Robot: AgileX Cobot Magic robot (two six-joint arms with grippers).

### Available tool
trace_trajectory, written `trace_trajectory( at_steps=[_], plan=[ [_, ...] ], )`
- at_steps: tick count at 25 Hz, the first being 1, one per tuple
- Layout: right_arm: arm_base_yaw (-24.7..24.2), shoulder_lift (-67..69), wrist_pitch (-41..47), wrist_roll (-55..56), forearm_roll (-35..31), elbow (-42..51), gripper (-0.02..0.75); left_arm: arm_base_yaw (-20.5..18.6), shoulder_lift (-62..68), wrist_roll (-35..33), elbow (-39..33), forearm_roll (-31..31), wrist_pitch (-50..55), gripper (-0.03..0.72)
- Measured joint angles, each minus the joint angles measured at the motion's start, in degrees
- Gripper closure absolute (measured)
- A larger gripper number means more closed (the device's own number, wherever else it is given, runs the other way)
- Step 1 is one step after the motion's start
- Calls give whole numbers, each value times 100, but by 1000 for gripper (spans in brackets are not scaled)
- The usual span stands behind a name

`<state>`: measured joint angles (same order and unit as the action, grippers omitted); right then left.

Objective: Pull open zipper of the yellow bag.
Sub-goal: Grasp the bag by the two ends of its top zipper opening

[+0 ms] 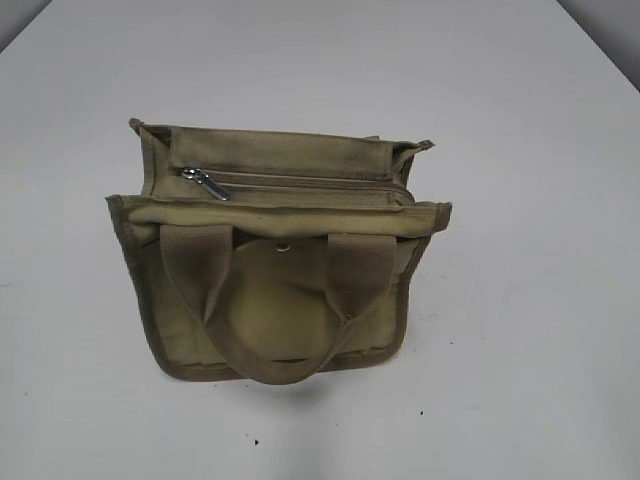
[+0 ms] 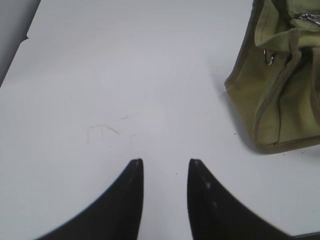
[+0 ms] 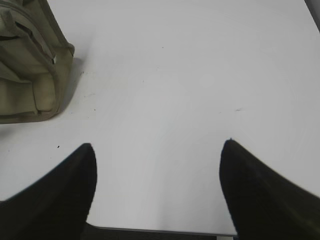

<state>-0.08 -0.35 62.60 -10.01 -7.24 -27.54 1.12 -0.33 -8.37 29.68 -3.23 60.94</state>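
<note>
While both arms hang back over bare bench, the left claw [image 2: 165,172] stands partly open and the right claw [image 3: 157,155] wide open, neither holding anything. Farther off, the yellow bag [image 1: 275,260] sits mid-bench [image 1: 520,380], its zipper [image 1: 300,183] shut, the silver pull tab [image 1: 207,183] at the left end. Unbraced, the light bag would likely slide or tip when the tab is tugged; the small tab could slip free. White, lightly speckled surface; grey room edges beyond.

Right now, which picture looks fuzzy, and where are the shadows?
Exterior view: fairly sharp, a soft shadow under the yellow bag, its silver pull tab glinting. Left wrist view: the bag looks blurry. Right wrist view: a dim shadow beside the bag on the white table.
</note>
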Motion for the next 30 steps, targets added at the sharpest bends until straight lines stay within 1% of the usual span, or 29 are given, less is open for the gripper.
trace_trajectory(
  at_steps=[9, 12, 14, 17, 18, 20, 22, 23, 25, 27, 30],
  plan=[
    [0, 0, 0, 0, 0, 0, 147, 0, 17, 0, 12, 0, -11, 449],
    [0, 0, 0, 0, 0, 0, 147, 0, 234, 0, 136, -192, -435, 448],
    [0, 0, 0, 0, 0, 0, 147, 0, 481, 0, 200, -637, -1031, 448],
    [0, 0, 0, 0, 0, 0, 147, 0, 1204, 0, 225, -1529, -1610, 447],
    [0, 0, 0, 0, 0, 0, 147, 0, 1474, -44, 225, -1953, -1776, 447],
    [0, 0, 0, 0, 0, 0, 147, 0, 2205, -525, 225, -2722, -1922, 444],
    [0, 0, 0, 0, -35, 0, 147, 0, 2913, -1345, 242, -3722, -1897, 419],
    [0, 0, 0, 0, -69, 0, 147, 0, 3312, -1625, 293, -4192, -1830, 390],
    [0, 0, -1, 0, -168, 0, 147, 0, 4051, -2095, 473, -4887, -1587, 323],
    [0, 0, -7, 0, -283, 0, 147, 0, 4977, -2399, 775, -5322, -1315, 272],
    [0, 0, -21, -35, -469, 0, 147, 13, 5885, -2669, 1265, -5669, -955, 251]
  ],
)
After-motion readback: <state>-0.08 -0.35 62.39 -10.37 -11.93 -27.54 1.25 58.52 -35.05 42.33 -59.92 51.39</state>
